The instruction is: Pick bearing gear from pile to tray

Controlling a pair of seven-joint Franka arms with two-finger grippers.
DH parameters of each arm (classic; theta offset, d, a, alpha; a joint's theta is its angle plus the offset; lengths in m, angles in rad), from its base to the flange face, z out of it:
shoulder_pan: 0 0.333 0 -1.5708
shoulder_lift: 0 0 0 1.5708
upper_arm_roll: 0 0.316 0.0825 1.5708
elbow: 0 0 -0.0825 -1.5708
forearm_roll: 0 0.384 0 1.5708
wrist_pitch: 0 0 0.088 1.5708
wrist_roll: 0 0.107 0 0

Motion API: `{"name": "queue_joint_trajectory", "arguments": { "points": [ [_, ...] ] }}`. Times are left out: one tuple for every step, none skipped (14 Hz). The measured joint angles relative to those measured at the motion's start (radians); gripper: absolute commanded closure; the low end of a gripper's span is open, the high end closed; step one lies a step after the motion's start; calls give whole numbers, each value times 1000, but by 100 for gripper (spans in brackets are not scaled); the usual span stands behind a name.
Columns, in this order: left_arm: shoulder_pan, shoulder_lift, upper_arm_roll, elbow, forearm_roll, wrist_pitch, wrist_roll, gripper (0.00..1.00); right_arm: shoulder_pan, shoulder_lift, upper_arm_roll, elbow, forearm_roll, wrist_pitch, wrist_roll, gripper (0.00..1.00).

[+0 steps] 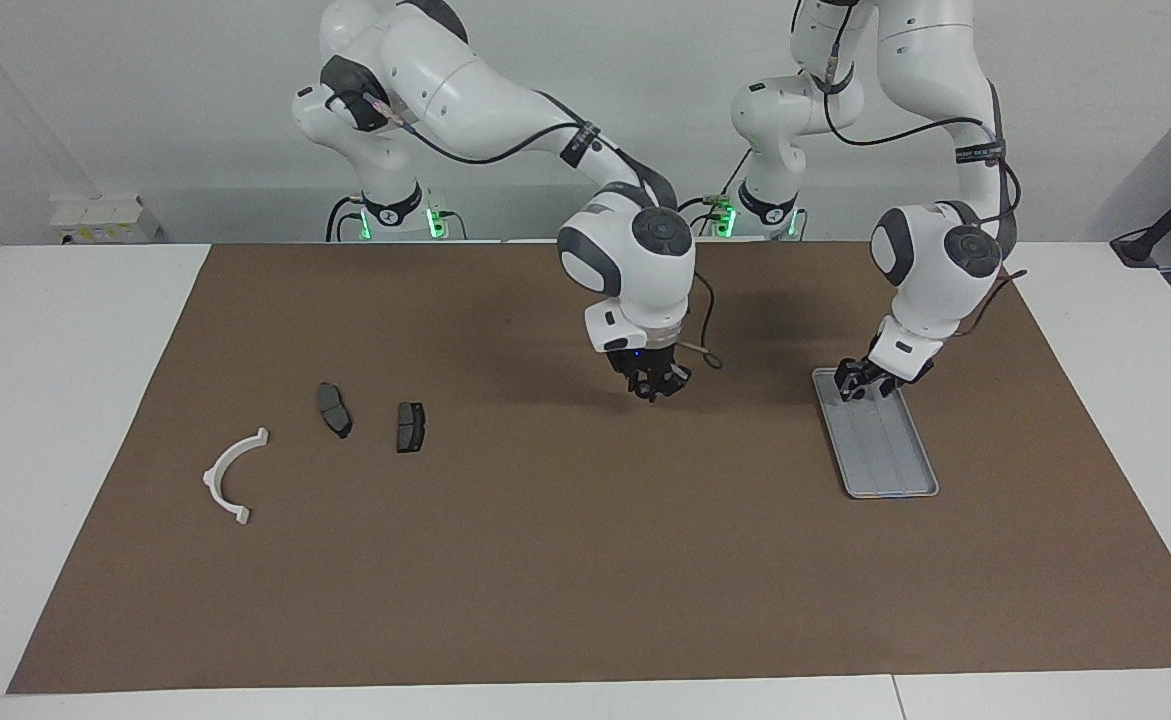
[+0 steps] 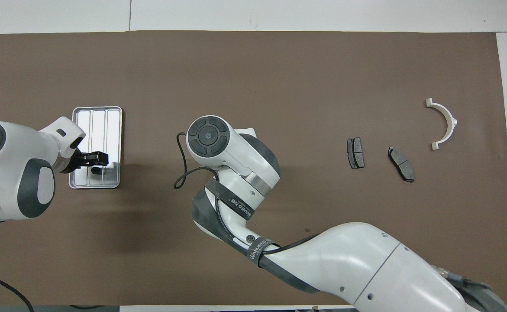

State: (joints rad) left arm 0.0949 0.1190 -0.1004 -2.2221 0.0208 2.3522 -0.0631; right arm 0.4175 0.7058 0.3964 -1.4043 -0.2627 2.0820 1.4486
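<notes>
The silver tray [image 1: 890, 460] [image 2: 99, 121] lies toward the left arm's end of the mat. My left gripper [image 1: 853, 388] [image 2: 101, 159] hangs low over the tray's end nearer the robots, fingers apart. A small dark spot [image 2: 95, 170] shows in the tray under them; I cannot tell whether it is the bearing gear. The pile lies at the right arm's end: a white half-ring bracket [image 1: 230, 478] [image 2: 444, 123] and two dark brake pads [image 1: 333, 410] [image 1: 409, 427] [image 2: 355, 153] [image 2: 401, 164]. My right gripper [image 1: 655, 388] hangs over bare mat between pile and tray, hidden under its wrist from overhead.
A brown mat [image 1: 585, 560] covers most of the white table [image 1: 55, 400]. The right arm's long forearm [image 2: 344, 260] stretches across the robots' end of the mat. A loose black cable [image 2: 179, 173] loops off its wrist.
</notes>
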Motion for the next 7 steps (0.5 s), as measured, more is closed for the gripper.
{"name": "queue_joint_trajectory", "arguments": {
  "points": [
    [-12, 0, -4, 16, 0, -10, -30, 13, -1, 16, -2, 1, -3, 15, 0, 100],
    [-33, 0, -7, 26, 0, -14, -70, 8, -2, 20, -4, 1, -7, 20, 0, 100],
    [-56, 0, -10, 29, 0, -16, -106, 3, -3, 19, -4, 1, -9, 20, 0, 100],
    [-78, 0, -11, 29, 0, -16, -139, 2, -4, 18, -4, 1, -9, 20, 0, 100],
    [-97, 0, -12, 29, 0, -16, -170, 2, -4, 18, -4, 1, -10, 20, 0, 60],
    [-111, 0, -12, 30, 0, -16, -201, 1, -4, 18, -4, 1, -10, 20, 0, 1],
    [-127, 0, -13, 29, 0, -16, -229, 0, -4, 18, -4, 1, -12, 20, 0, 0]
  ]
}}
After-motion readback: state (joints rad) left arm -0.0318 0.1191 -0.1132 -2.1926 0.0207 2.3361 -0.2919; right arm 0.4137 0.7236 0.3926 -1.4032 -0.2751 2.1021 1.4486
